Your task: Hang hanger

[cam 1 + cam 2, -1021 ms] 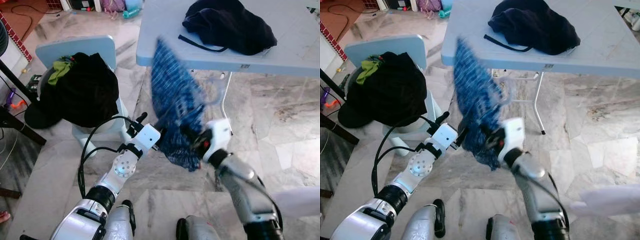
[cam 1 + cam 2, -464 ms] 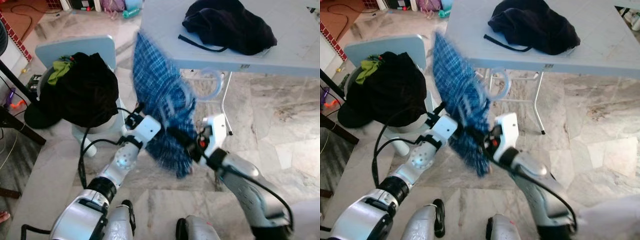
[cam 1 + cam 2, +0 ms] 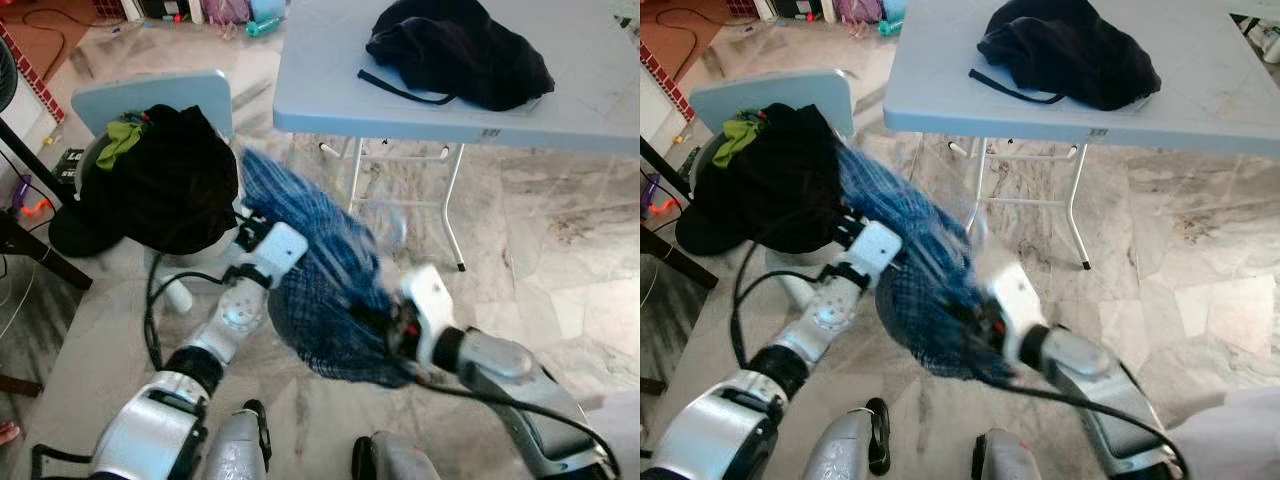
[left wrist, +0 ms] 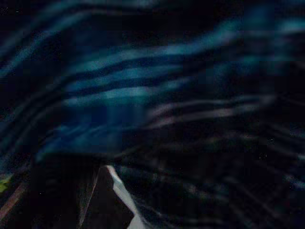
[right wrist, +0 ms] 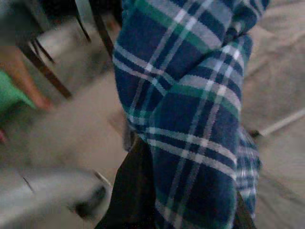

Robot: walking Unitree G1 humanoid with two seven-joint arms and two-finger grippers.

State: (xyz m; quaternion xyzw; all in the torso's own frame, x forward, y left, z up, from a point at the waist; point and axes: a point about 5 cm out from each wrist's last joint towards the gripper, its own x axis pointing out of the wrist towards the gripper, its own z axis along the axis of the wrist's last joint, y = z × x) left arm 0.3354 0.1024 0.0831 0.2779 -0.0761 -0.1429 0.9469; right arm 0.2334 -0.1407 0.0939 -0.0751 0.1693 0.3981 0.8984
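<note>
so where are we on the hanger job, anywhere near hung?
Not close. Done: the blue plaid shirt is off the table and up between both grippers. In hand: the left gripper and right gripper are at the shirt, which is blurred; a hanger can't be made out. Left: no rail or hook is visible. A dark garment lies on the table, another pile on the chair.

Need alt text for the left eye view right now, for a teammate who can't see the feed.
Both grippers, left gripper and right gripper, are at a blurred blue plaid garment low over the marble floor. Behind stand a chair piled with dark clothes and a folding table bearing a dark garment.
</note>
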